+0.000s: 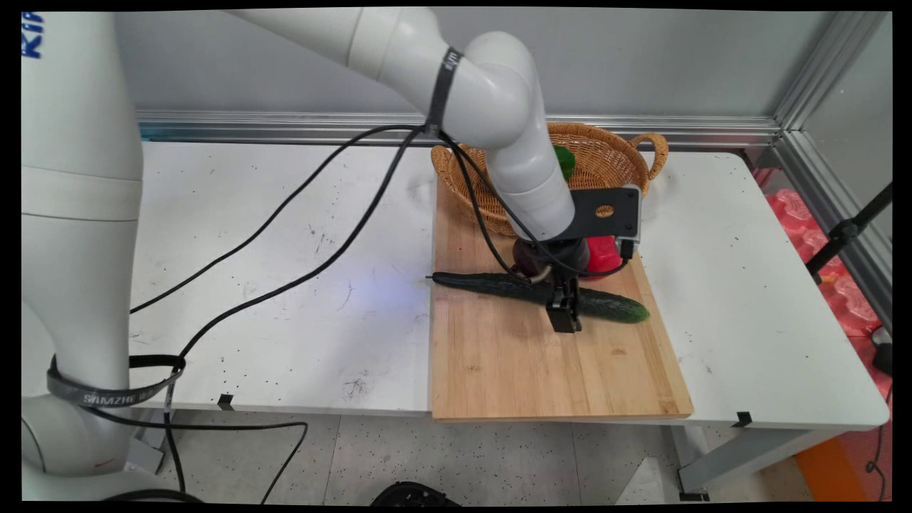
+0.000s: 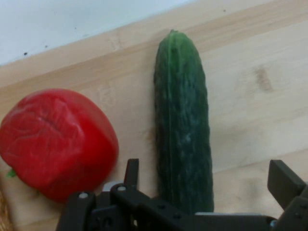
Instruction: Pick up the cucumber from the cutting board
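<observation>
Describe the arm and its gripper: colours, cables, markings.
The arm is glossy white with rounded joints and blue lettering on its big left link. Black cables hang from it, strapped on by black bands. The gripper is black, under a black bracket with an oval hole.

A long dark-green cucumber (image 1: 541, 296) (image 2: 184, 139) is laid flat across the board (image 1: 541, 370) (image 2: 250, 96), its stem toward nine o'clock. A red pepper (image 1: 602, 255) (image 2: 57, 142) is seen just beside it, at twelve o'clock.
</observation>
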